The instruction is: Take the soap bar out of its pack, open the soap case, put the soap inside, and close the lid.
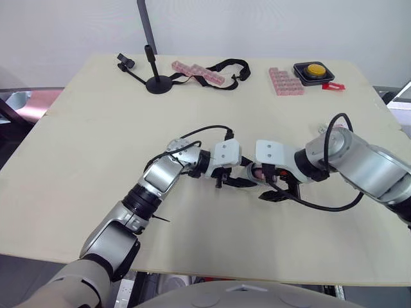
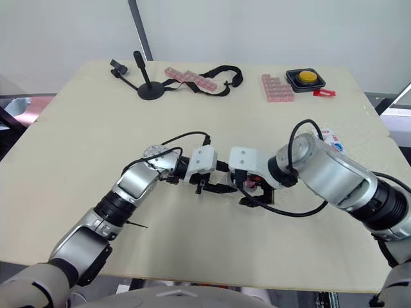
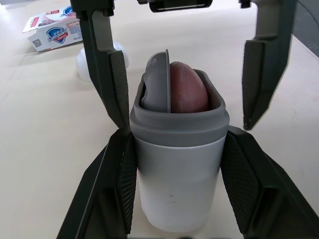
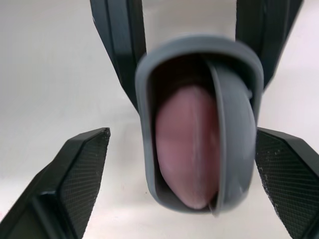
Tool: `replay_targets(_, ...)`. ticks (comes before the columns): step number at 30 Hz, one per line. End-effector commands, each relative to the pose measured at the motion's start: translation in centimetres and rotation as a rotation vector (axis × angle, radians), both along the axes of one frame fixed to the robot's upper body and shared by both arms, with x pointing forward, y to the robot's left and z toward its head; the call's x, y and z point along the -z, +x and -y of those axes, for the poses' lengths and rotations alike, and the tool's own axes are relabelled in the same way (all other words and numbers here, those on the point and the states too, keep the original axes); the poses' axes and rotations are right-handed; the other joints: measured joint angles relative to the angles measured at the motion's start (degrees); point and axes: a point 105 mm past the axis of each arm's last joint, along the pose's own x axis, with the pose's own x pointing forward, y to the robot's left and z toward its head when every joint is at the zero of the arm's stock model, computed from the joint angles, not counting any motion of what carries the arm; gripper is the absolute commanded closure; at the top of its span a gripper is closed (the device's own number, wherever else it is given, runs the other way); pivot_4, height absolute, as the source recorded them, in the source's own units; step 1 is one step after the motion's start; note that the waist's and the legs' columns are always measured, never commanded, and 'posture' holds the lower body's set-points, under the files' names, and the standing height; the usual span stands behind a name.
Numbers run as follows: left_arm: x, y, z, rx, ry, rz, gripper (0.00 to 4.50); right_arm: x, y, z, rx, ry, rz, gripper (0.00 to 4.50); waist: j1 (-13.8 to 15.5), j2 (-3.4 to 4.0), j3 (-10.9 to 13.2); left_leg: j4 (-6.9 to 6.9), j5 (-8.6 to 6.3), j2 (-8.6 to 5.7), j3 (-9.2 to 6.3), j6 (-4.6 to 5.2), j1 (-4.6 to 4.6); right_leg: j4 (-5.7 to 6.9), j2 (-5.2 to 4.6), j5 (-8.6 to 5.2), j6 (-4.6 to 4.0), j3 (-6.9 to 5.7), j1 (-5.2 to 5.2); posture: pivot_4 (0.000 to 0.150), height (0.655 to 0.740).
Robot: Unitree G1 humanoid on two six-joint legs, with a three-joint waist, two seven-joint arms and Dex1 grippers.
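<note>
Mid-frame in the left eye view, above the counter [image 1: 96, 160], the left pincer [image 3: 177, 137] is clamped on the soap case [image 3: 177, 199]. The case's long axis points straight at the right pincer [image 4: 180, 133], which is spread wide astride its mouth. The lid [image 3: 158, 82] stands ajar with the soap [image 3: 188, 89] seated inside, so the right arm seems best placed to press it shut.

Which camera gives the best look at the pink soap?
The right wrist view: it looks into the open soap case, showing most of the soap. The left wrist view shows its top above the rim; the eye views, a pink speck.
</note>
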Motion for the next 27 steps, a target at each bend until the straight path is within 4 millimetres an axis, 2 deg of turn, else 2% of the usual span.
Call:
replay_targets(1,0.9,0.3,-1.3,-0.021,0.026,-0.002,2.6,-1.1,0.4,0.9,0.025,0.042,0.03,0.04,-0.12,0.0,0.0,0.0,0.0,0.0,0.0,0.0,0.0,0.0,0.0,0.0,0.0,0.01,0.0,0.15,0.74)
replay_targets(5,0.7,0.9,-2.5,-0.053,-0.026,-0.003,2.6,-1.4,1.1,2.6,0.091,0.118,0.039,0.04,-0.29,0.0,0.0,-0.02,0.0,0.0,0.0,0.0,0.0,-0.01,0.01,0.0,0.0,0.01,0.0,0.15,0.74)
replay_targets(9,-0.2,1.0,-3.8,-0.092,-0.147,-0.042,2.6,-2.0,1.1,4.3,0.162,0.278,0.014,0.04,-0.28,0.0,0.0,-0.04,0.0,0.0,0.01,0.0,-0.02,-0.06,0.0,0.0,0.0,0.01,0.0,0.15,0.74)
replay_targets(16,-1.3,0.1,-5.7,-0.144,-0.336,-0.125,2.6,-1.5,0.6,7.4,0.264,0.507,0.068,0.04,0.0,-0.01,0.0,-0.04,-0.05,0.0,0.01,0.06,-0.14,-0.21,-0.03,0.0,0.0,-0.05,-0.04,0.15,0.74)
replay_targets(22,-1.3,-1.4,-5.7,-0.135,-0.425,-0.174,2.6,-0.1,-1.2,8.4,0.271,0.635,0.079,0.04,-0.19,0.0,0.0,-0.07,-0.07,-0.02,0.01,0.11,-0.17,-0.51,-0.11,0.0,0.0,-0.12,-0.06,0.15,0.74)
replay_targets(27,-0.8,-2.2,-5.3,-0.1,-0.432,-0.164,2.6,0.4,-1.0,9.4,0.339,0.688,0.115,0.04,-1.07,0.0,0.0,-0.08,-0.06,-0.02,0.01,0.13,-0.12,-0.5,-0.11,0.0,0.0,-0.12,-0.04,0.15,0.74)
